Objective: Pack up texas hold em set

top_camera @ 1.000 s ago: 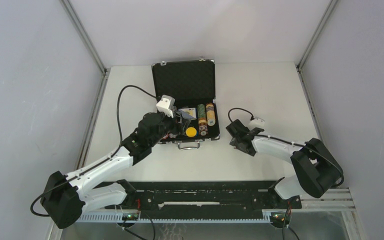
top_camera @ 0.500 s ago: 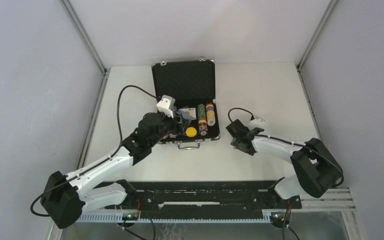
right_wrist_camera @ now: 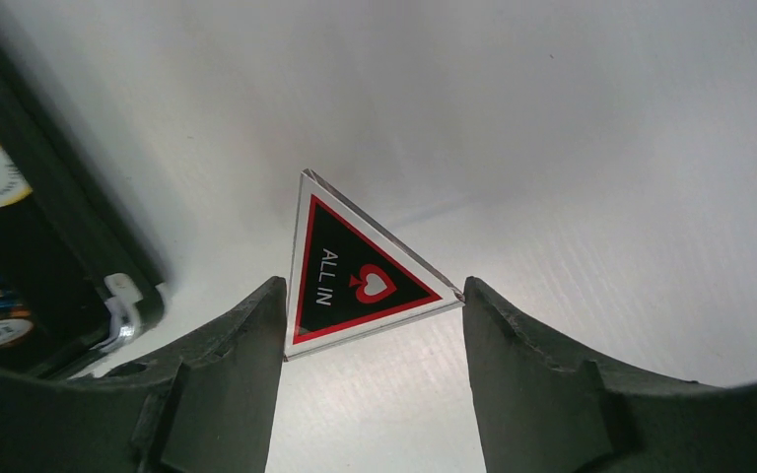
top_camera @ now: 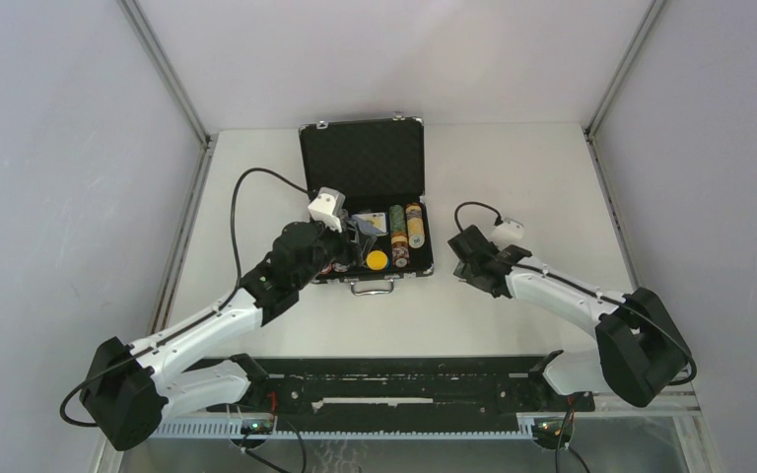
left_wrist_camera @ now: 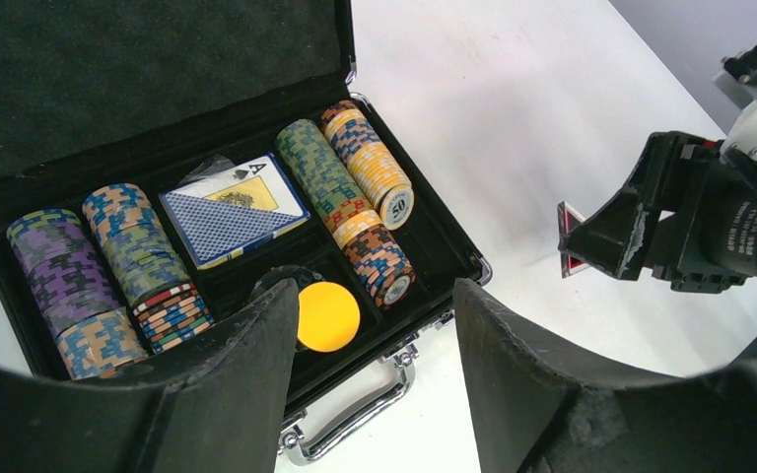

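Clamps the token [right_wrist_camera: 355, 281] by two corners in the right gripper [right_wrist_camera: 375, 301], ALL IN face showing, apex beyond the fingertips, with the case [right_wrist_camera: 54, 222] off to the left of those jaws. Hangs the left gripper [left_wrist_camera: 370, 325] released and empty above the open case: button [left_wrist_camera: 327, 315] seen between the jaws, deck [left_wrist_camera: 232, 212] and chips [left_wrist_camera: 340, 182] beyond them, lid farthest back.

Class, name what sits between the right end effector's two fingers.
The red-black triangular ALL IN token, its corners touching both fingers. The right wrist view shows it.
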